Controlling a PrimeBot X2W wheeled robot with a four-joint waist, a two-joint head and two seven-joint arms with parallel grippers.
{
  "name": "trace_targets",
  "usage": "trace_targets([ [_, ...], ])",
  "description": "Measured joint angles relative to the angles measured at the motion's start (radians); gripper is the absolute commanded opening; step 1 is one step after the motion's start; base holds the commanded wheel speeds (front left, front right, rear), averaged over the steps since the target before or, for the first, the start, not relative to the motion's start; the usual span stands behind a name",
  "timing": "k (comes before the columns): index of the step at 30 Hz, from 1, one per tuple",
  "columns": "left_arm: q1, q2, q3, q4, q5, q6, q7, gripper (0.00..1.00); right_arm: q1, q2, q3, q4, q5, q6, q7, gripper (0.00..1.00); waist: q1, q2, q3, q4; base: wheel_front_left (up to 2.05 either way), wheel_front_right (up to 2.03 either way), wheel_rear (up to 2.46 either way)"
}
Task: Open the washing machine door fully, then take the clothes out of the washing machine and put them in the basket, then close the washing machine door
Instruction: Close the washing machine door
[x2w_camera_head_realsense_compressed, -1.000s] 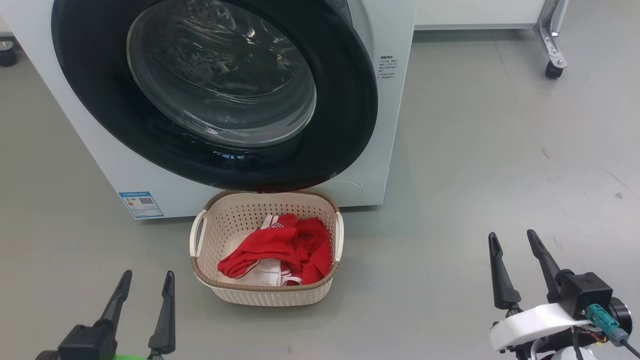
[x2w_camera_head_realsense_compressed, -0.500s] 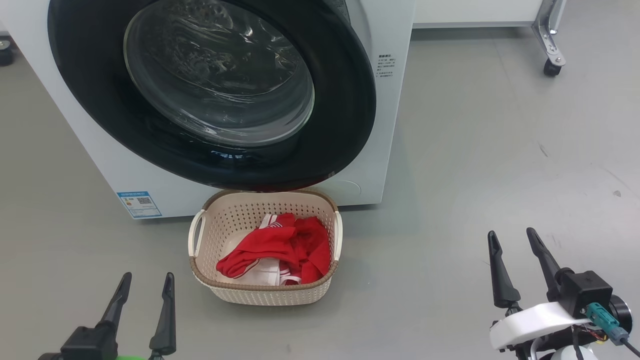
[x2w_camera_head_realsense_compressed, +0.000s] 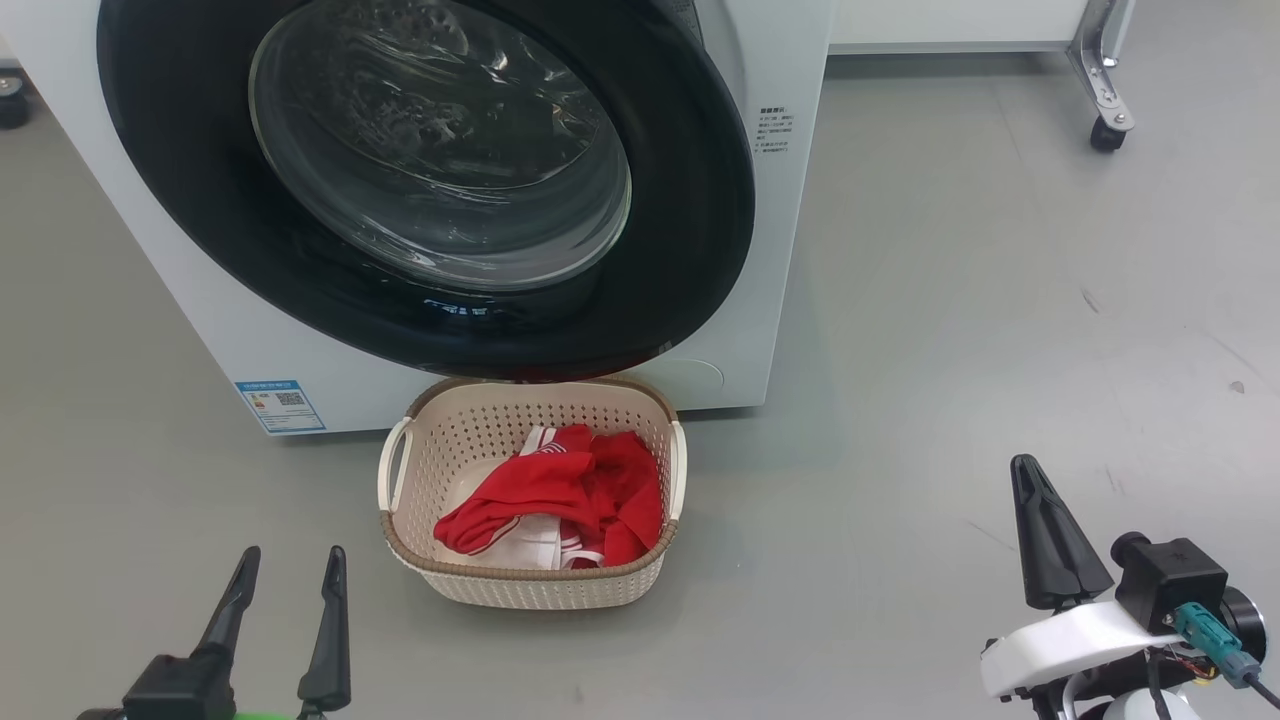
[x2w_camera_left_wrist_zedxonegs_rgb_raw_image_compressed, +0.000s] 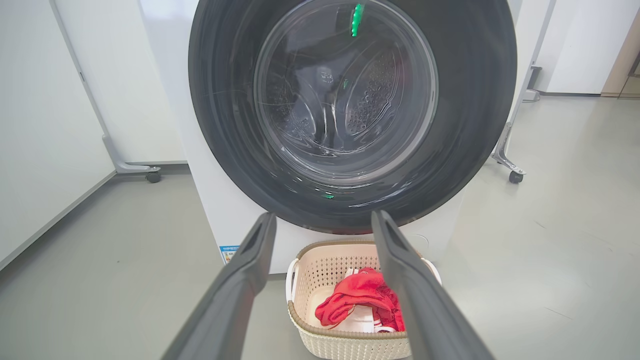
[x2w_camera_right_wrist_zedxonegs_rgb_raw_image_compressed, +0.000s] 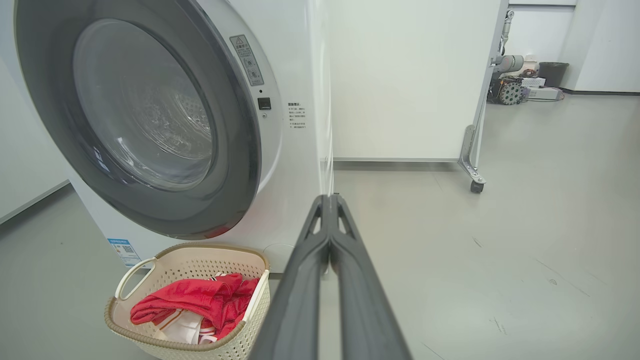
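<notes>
Head view: broad bare grey floor (x2w_camera_head_realsense_compressed: 950, 350) takes up the right half of the frame and the strip along the bottom edge.
- Upper right corner: metal leg on a small black castor (x2w_camera_head_realsense_compressed: 1105, 135), well apart from everything else.
- Big white boxy front-loading washing machine (x2w_camera_head_realsense_compressed: 778, 280) fills the upper left. Its right edge slants down to the floor at centre frame. A small blue sticker (x2w_camera_head_realsense_compressed: 280, 405) sits low on its front, at left.
- Large round door with glossy black rim and bulging clear glass (x2w_camera_head_realsense_compressed: 440, 160) stands partly open at the machine front. Its bottom edge overhangs the basket's back rim.

Grippers, both clear of all objects:
- Left gripper (x2w_camera_head_realsense_compressed: 292, 552), lower left: two dark fingers spread apart, nothing between them. In the left wrist view the fingers (x2w_camera_left_wrist_zedxonegs_rgb_raw_image_compressed: 250, 260) frame the door and the basket.
- Right gripper (x2w_camera_head_realsense_compressed: 1024, 466), lower right: fingers pressed together with nothing held. In the right wrist view they (x2w_camera_right_wrist_zedxonegs_rgb_raw_image_compressed: 327, 225) meet at the tips over open floor.

Containers:
- Small cream plastic basket with diamond holes and brown braided rim (x2w_camera_head_realsense_compressed: 530, 590) stands on the floor just in front of the machine, lower centre.
- Inside: crumpled bright red garment with white striped trim (x2w_camera_head_realsense_compressed: 560, 495), a white part showing at the front. It lies toward the basket's right side, below the rim.
</notes>
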Motion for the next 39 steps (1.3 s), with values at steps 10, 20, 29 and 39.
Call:
trace_targets([
  [10,-0.017,-0.004,-0.034,-0.002,0.010,0.006,-0.001,1.00,-0.003,-0.026,-0.023,-0.002,0.008,0.000,0.004,0.00,0.0000,0.0000,0.014,0.029,0.00,0.00,0.00],
  [20,-0.084,-0.009,-0.062,-0.035,0.021,-0.003,-0.004,1.00,-0.130,-0.058,0.004,-0.002,0.005,0.039,0.051,0.00,0.0000,0.0000,0.077,0.066,0.00,0.00,0.00],
  [29,-0.177,-0.016,-0.068,-0.071,0.035,-0.011,-0.015,1.00,-0.308,-0.103,0.029,-0.012,-0.030,0.080,0.103,0.00,0.0000,0.0000,0.167,0.116,0.00,0.00,0.00],
  [39,-0.256,-0.038,-0.075,-0.075,0.034,-0.012,-0.030,1.00,-0.558,-0.107,0.073,-0.024,-0.048,0.109,0.147,0.00,0.0000,0.0000,0.294,0.161,0.00,0.00,0.00],
])
